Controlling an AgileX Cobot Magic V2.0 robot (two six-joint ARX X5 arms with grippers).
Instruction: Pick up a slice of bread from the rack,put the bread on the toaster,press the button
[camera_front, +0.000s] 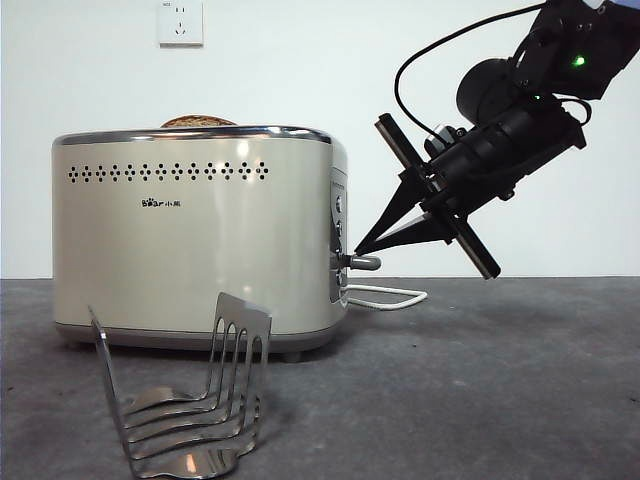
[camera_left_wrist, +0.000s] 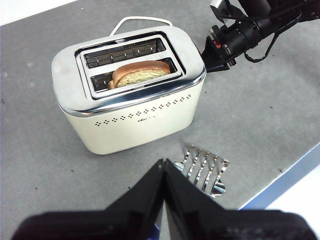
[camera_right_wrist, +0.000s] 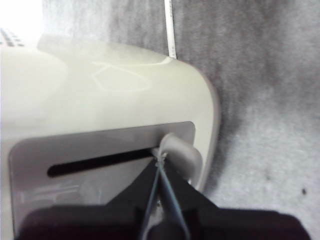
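Front view: right gripper (camera_front: 358, 250), jaws together, touches the button (camera_front: 362, 263) low on the toaster (camera_front: 190, 240); left gripper (camera_left_wrist: 164, 167) jaws together.

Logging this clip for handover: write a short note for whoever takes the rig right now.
Right gripper: shut, tips on the button at the bottom of its slot.
Left gripper: shut, holding nothing, hovering above the rack.
Slice of bread: down in the toaster slot nearer the rack; rack holds nothing.
Done: bread loaded.
Left: confirm the button latches, then withdraw the right arm.
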